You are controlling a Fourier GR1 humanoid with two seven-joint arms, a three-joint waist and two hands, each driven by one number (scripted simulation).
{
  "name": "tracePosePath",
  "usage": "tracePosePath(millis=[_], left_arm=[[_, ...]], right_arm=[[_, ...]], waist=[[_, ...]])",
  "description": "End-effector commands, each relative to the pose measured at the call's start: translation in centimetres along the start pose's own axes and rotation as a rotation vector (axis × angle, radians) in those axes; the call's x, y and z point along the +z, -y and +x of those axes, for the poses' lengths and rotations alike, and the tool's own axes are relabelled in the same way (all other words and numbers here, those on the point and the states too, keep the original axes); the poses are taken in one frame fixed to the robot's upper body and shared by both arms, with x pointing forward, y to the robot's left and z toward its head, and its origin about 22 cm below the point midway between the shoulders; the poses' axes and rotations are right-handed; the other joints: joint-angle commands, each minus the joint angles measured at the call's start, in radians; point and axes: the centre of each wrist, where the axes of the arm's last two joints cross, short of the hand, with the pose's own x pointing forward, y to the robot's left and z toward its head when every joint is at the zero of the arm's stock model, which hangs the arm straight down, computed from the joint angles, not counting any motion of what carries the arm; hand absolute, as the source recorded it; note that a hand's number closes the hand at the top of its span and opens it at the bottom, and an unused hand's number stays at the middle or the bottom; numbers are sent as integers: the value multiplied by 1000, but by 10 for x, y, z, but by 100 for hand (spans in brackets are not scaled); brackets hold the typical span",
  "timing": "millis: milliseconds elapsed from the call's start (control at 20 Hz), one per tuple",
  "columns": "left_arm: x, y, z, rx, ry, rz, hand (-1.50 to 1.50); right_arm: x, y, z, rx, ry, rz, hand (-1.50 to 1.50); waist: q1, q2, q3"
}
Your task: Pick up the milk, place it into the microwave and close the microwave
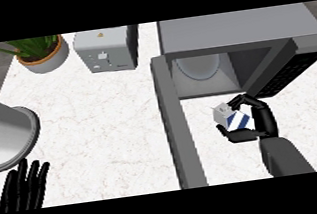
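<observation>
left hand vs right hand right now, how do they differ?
The right hand has its fingers curled round the milk carton, just in front of the open microwave; the left hand holds nothing. The left hand's fingers are straight and point up, resting near the view's lower left edge; the right hand sits further up the counter. Both are black.

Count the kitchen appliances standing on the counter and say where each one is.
2. The toaster stands at the counter's far edge, right of the potted plant. The microwave stands far right, its door swung open toward the robot. Anything beyond the view's edges stays unseen.
</observation>
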Motion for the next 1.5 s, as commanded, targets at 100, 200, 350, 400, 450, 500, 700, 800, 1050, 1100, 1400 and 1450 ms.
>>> tracePosePath(millis=[100,200,350,400,450,500,700,800,1050,1100,1400,1450], left_arm=[[16,-5,0,-1,5,19,-150],[15,-25,-17,-1,-8,17,-150],[15,-13,-10,17,-18,2,-150],[6,-11,-2,14,-15,15,-150],[0,-16,-4,-9,-7,16,-150],[10,-8,-10,13,-10,-8,-150],[-1,-19,-32,12,-7,26,-150],[10,-17,-1,18,-4,8,-150],[2,-22,-12,28,-15,2,-150],[3,-19,-15,28,-1,11,-150],[-7,-35,-23,23,-17,-13,-150],[-17,-32,-5,35,-7,-29,-150]], right_arm=[[-13,-29,21,-45,74,-31,150],[-13,-40,31,-26,80,-25,150],[-32,-54,46,53,69,-66,150],[-39,-49,52,63,72,-86,150],[-55,-35,49,76,80,-65,150],[-53,-44,51,68,75,-79,150],[-61,-57,67,105,46,-114,150],[-73,-60,70,116,27,-95,150],[-106,-60,65,234,-9,-61,150],[-133,-45,78,288,-12,-74,150],[-158,-50,83,435,-52,-122,150],[-162,-23,81,444,-62,-115,150]], waist=[[3,2,9],[0,1,8],[4,2,9],[1,2,9],[4,5,9],[5,5,9],[0,5,9],[6,5,9],[17,10,10],[23,11,10],[39,20,10],[40,21,11]])
